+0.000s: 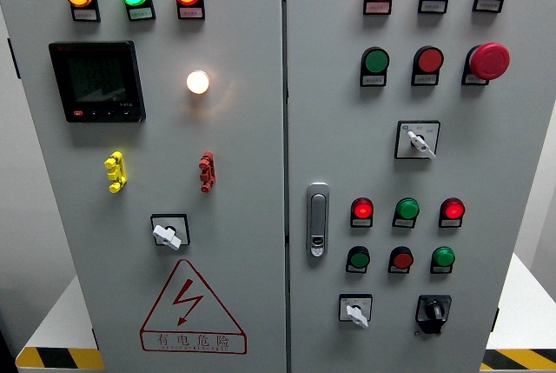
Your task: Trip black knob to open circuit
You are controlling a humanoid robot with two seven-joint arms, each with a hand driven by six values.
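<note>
1. Fingers of both hands lie outside your head view, so you cannot tell whether they are spread, curled or holding anything.
2. Your camera faces a grey two-door electrical cabinet [243, 129], its doors closed.
3. On the left door you see a dark digital meter [96, 81] and, low down, a red-outlined lightning warning triangle [192, 308].
4. A chrome door handle [318, 219] sits at the right door's left edge.
5. A red mushroom emergency button [489, 61] stands at the right door's upper right.
6. Your target, the black knob [432, 311], sits at the right door's bottom right, just right of a white-handled selector switch [355, 310].
7. A white indicator lamp [198, 82] glows beside the meter.
</note>
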